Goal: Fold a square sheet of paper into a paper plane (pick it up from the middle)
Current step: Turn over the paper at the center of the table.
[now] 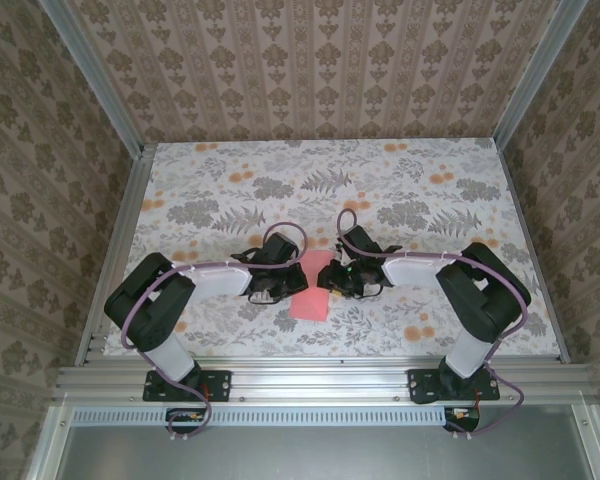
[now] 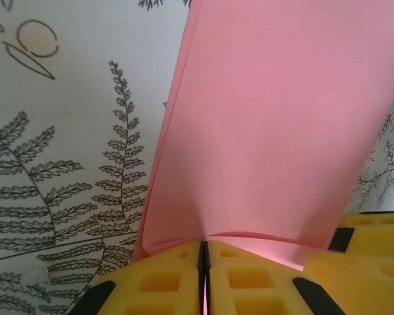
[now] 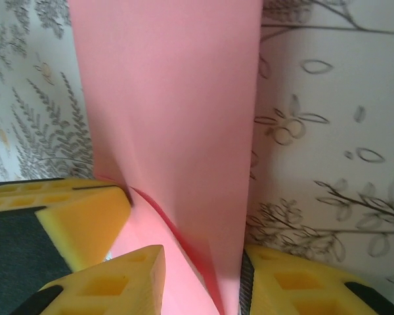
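Fig. Two-arm hold on a part-folded sheet; hazards as I judge them from the console.

(a) Left fingers [image 2: 233, 279]: closed flat, pad to pad, pinching the sheet's [image 2: 282, 131] near edge. Two layers show at the pinch, and the paper puckers just above it. In the overhead view these fingers sit at the sheet's 9 o'clock.

(b) Sheet: doubled over and raised off the bench [image 1: 400, 190] at the held end. It lies toward 6 o'clock from the bench's centre, between the two arms.

(c) Right fingers [image 3: 285, 282]: standing apart, with the sheet running down between them and leaning on the 3 o'clock pad. They are not clamped on it. They sit at the sheet's 3 o'clock.

Hazards:
- With one pinch carrying everything, a sideways tug from me could tear the paper at the pucker or slide the layers out of register, so the crease would run crooked.
- If I close the right fingers while the paper bows between them, I would likely set a stray wrinkle.
- The two sets of pads work almost touching, so a small misjudged approach could knock them together and jerk the sheet loose.
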`<action>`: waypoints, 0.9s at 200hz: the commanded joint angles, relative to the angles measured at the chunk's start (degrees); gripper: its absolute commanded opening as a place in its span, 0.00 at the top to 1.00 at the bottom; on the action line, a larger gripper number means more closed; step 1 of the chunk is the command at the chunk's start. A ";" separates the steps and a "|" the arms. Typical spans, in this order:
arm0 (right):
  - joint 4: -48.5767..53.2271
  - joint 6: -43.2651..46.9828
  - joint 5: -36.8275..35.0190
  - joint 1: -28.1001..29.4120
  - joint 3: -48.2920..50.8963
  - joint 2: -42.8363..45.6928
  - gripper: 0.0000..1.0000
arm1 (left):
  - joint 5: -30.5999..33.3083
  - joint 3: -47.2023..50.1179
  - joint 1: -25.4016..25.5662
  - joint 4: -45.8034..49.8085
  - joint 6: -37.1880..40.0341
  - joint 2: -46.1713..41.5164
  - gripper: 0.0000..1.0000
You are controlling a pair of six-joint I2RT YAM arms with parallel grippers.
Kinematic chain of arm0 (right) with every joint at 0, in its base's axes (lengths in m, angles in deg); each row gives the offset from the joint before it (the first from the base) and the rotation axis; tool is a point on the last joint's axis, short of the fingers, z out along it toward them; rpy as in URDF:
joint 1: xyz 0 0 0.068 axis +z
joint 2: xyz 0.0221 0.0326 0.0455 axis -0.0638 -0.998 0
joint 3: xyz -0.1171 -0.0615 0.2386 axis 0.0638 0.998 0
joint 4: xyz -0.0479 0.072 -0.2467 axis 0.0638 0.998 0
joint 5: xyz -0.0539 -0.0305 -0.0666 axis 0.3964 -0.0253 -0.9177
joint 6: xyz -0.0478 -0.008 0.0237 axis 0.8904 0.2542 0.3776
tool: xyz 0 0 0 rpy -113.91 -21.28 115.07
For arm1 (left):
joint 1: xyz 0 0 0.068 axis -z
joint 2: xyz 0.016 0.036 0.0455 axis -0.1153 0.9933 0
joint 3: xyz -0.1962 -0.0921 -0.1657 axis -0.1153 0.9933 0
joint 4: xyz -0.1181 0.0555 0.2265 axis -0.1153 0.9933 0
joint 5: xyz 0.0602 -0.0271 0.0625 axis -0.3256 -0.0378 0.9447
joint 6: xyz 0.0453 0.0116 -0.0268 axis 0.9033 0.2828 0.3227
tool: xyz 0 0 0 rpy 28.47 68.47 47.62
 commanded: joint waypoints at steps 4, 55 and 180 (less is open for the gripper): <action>-5.12 -1.40 2.05 0.41 1.25 -0.72 0.64 | 0.22 0.34 0.72 2.18 -0.01 -0.35 0.89; -12.17 -1.32 5.67 0.42 5.49 0.01 0.64 | 1.21 0.60 0.76 2.34 -0.85 -1.34 0.89; 4.73 9.13 -1.27 0.37 3.11 12.26 0.99 | 5.81 0.29 0.39 5.35 -0.88 -12.83 0.79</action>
